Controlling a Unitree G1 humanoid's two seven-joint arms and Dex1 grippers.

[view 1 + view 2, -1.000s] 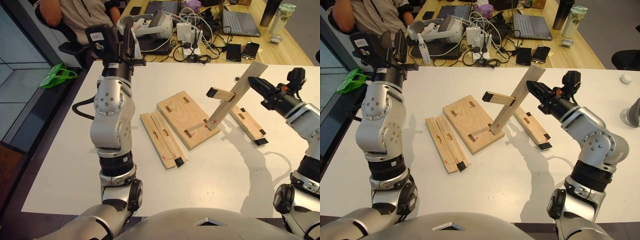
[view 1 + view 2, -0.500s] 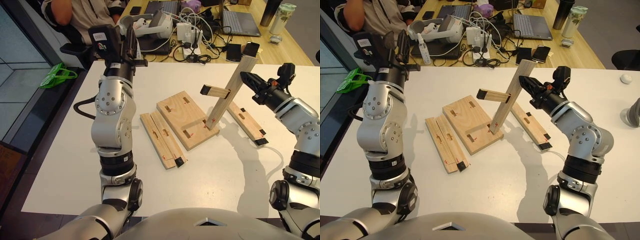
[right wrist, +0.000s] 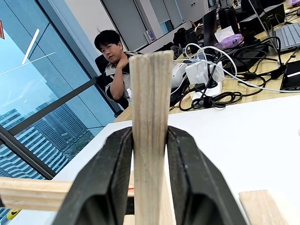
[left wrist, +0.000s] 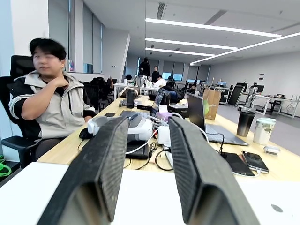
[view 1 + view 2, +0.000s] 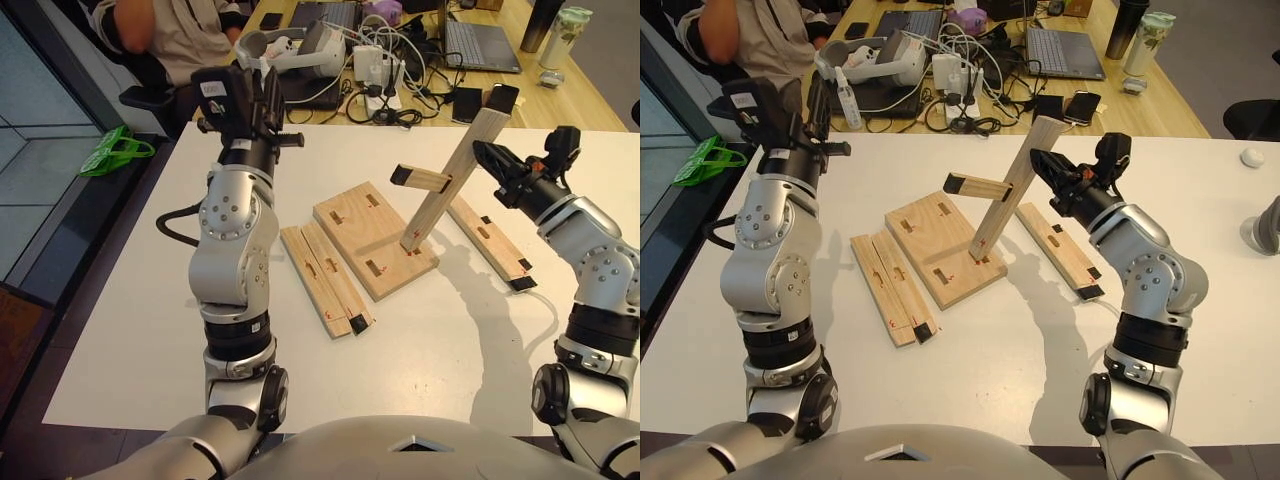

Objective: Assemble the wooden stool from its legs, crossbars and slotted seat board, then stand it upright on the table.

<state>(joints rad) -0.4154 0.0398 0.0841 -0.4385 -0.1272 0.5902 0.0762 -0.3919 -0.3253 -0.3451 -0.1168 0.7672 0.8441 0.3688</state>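
From the head views: found the right gripper (image 5: 487,150) pinched on the upper part of a wooden leg (image 5: 448,182), with a short crossbar (image 5: 420,178) jutting from its side toward the robot's left. Saw the leg leaning, its long axis running from the gripper down and leftward. Saw its foot end down on the seat board (image 5: 365,235) near the right edge, at or just beside a slot; could not tell whether entered. Judged the coming move to hinge on that tilt: slot below and left of the grip, leg not yet plumb. Noted the left gripper (image 5: 265,95) raised over the far-left part of the table (image 5: 130,330), well apart; right arm plainly nearer.

From the left wrist: saw its fingers (image 4: 96,173) spread, nothing between.

From the right wrist: saw both pads (image 3: 110,178) pressed flat against the leg's faces, crossbar branching off beyond the grip.
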